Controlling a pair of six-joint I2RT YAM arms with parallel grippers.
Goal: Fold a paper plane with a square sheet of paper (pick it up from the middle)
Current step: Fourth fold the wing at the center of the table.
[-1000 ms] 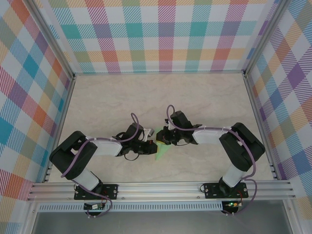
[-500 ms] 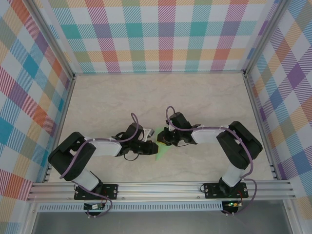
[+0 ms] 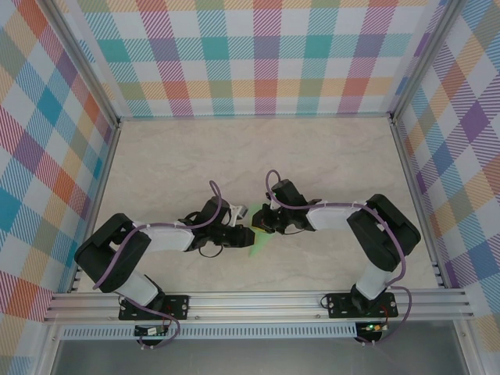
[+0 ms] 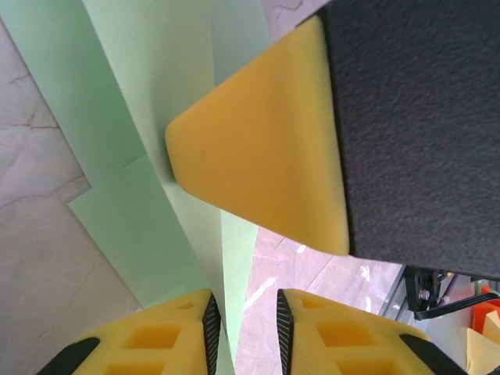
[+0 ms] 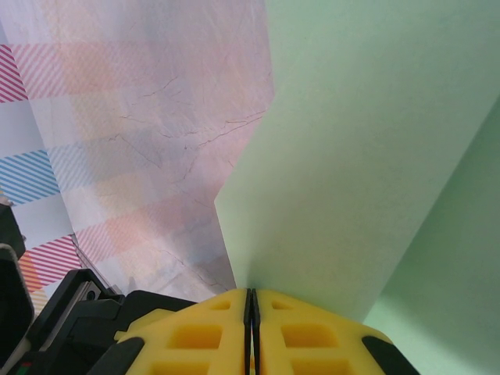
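The folded pale-green paper [image 3: 258, 244] lies on the table between the two arms, partly under both grippers. In the right wrist view my right gripper [image 5: 250, 301] is shut on an upright flap of the paper [image 5: 367, 156], which rises from between its yellow fingers. My left gripper [image 4: 244, 328] is open, with a paper edge [image 4: 226, 258] standing in the gap close to its left finger [image 4: 156, 336]. The right gripper's yellow finger [image 4: 258, 156] presses on the paper just ahead of it. From above, left gripper [image 3: 242, 233] and right gripper [image 3: 262, 226] nearly touch.
The marble-patterned table [image 3: 258, 156] is walled by plaid panels at the back and both sides [image 3: 258, 55]. An aluminium rail [image 3: 258, 301] runs along the near edge by the arm bases. Open table surface stretches behind and beside the grippers.
The right arm has edged slightly left toward the left gripper, and less of the green paper shows beneath the grippers. The left arm has barely moved.
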